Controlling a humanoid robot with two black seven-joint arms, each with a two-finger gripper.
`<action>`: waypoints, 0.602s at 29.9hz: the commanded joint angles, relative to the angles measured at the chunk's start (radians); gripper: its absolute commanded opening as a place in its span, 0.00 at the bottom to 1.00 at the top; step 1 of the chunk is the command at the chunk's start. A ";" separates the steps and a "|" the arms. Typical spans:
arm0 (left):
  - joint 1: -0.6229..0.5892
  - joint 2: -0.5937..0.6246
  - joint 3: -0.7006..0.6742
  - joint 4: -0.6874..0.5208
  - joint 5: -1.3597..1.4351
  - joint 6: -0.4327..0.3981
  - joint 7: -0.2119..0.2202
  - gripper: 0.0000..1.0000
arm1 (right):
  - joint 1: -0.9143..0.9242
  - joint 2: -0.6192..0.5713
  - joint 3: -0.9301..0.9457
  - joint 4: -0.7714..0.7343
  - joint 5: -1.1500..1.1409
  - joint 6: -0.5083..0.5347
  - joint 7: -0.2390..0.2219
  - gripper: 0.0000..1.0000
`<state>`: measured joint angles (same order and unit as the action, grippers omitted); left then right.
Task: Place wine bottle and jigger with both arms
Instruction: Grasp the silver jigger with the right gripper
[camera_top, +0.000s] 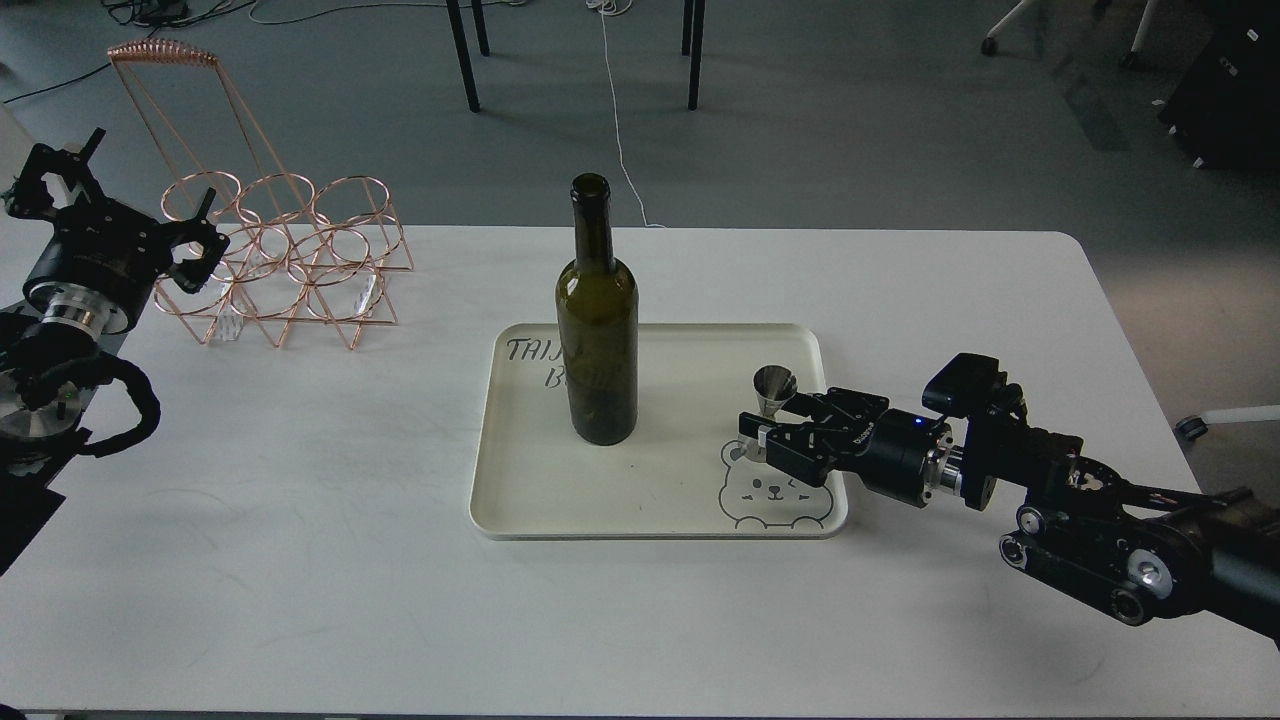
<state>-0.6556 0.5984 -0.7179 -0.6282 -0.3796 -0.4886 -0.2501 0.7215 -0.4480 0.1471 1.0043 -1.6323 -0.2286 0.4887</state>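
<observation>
Head view | right gripper (768, 432) open around jigger (773, 392) over tray (660, 528) | wine bottle (597, 330) upright on tray, left of it | left gripper (195, 245) spread, beside copper rack (285, 262)

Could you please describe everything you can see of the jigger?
The jigger is a small, shiny silver metal cup with an hourglass double-cone shape. It stands upright with its open cone facing up, on the cream tray near the right edge, above a bear drawing. The right gripper has its fingers around the lower half.
</observation>
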 joint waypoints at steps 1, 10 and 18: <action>-0.010 0.003 0.001 0.001 -0.001 0.000 0.002 0.98 | 0.013 0.006 0.000 -0.004 0.000 -0.002 0.000 0.58; -0.033 0.003 0.005 0.001 -0.001 0.000 0.000 0.98 | 0.012 -0.001 -0.001 -0.009 -0.001 0.000 0.000 0.36; -0.047 0.001 0.006 0.001 -0.001 0.000 0.000 0.98 | 0.009 0.009 0.000 -0.033 0.000 0.000 0.000 0.36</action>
<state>-0.6984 0.6013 -0.7134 -0.6273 -0.3805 -0.4886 -0.2494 0.7301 -0.4425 0.1457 0.9761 -1.6330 -0.2286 0.4887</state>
